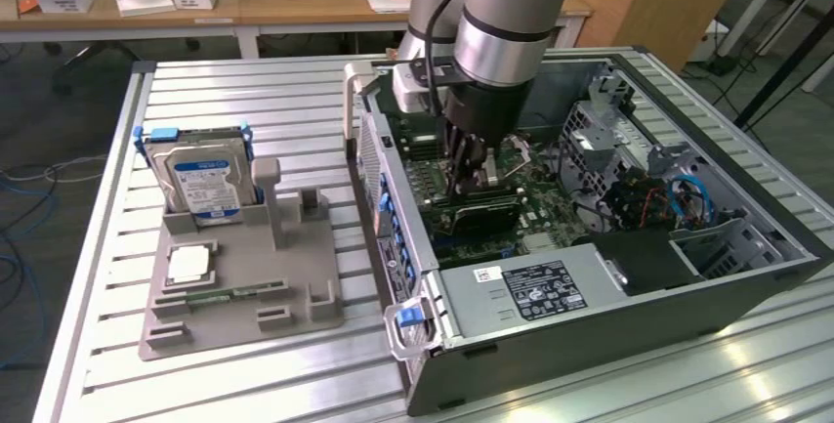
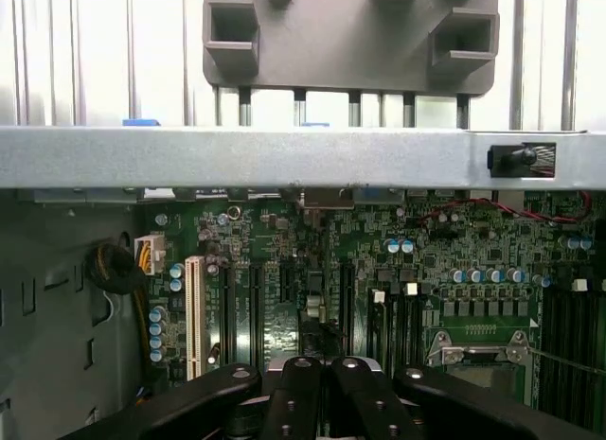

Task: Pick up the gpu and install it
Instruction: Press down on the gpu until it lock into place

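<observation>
The arm reaches down into the open computer case (image 1: 587, 345), which lies on its side on the slatted metal desk (image 1: 261, 91), at about 3 o'clock from the grey parts fixture (image 1: 234, 316) in the exterior view. The fingers (image 1: 463, 174) are clenched together low over the motherboard (image 1: 548, 218). A dark, flat board, the gpu (image 1: 476, 214), is below them, at the motherboard's slots. Whether its edge already touches a slot cannot be told.

In the wrist view the fingers (image 2: 301, 383) are pressed side by side, and beyond them lie the motherboard (image 2: 284, 241), its black expansion slots, a white slot (image 2: 196, 312) and the bare CPU socket (image 2: 483, 350).

In the exterior view the power supply (image 1: 534, 286) with its white label sits at about 5 o'clock from the fingers, inside the case. On the fixture, a hard drive (image 1: 202, 184) with a blue-white label stands upright at 11 o'clock, and a narrow green memory stick (image 1: 234, 294) lies flat near its middle.
</observation>
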Available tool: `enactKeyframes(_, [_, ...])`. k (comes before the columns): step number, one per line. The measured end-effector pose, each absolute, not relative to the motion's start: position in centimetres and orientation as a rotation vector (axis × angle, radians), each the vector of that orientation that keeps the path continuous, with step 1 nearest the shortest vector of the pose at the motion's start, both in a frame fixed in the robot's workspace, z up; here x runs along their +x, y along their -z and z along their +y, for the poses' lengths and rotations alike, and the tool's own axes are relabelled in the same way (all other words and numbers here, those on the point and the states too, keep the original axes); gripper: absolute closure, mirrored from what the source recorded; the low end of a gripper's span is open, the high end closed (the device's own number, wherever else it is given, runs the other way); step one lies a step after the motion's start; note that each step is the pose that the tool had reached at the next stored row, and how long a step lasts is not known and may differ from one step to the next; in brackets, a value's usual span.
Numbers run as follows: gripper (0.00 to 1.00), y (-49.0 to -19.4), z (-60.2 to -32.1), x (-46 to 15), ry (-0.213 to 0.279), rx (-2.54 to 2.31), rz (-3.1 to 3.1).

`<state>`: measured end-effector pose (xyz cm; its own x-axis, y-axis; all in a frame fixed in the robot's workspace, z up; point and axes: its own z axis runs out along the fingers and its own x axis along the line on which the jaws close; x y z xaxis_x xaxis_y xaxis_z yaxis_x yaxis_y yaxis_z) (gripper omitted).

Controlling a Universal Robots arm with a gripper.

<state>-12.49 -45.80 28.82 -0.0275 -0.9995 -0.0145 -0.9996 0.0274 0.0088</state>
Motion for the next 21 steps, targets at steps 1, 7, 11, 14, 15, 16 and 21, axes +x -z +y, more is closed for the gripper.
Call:
enactKeyframes(1, [0.89, -28.8, -45.8, -12.5, -0.026, -2.188, 2.249])
enactKeyframes(7, [0.89, -28.8, -45.8, -12.9, -0.026, -2.188, 2.249])
enactKeyframes(11, [0.89, -28.8, -45.8, -13.1, -0.026, -2.188, 2.249])
enactKeyframes(14, [0.89, -28.8, -45.8, -13.2, -0.026, -2.188, 2.249])
enactKeyframes(15, [0.89, -28.8, -45.8, -13.3, -0.026, -2.188, 2.249])
enactKeyframes(16, [0.89, -28.8, -45.8, -13.4, -0.026, -2.188, 2.249])
enactKeyframes(21, [0.89, -28.8, -45.8, -13.7, -0.026, -2.188, 2.249])
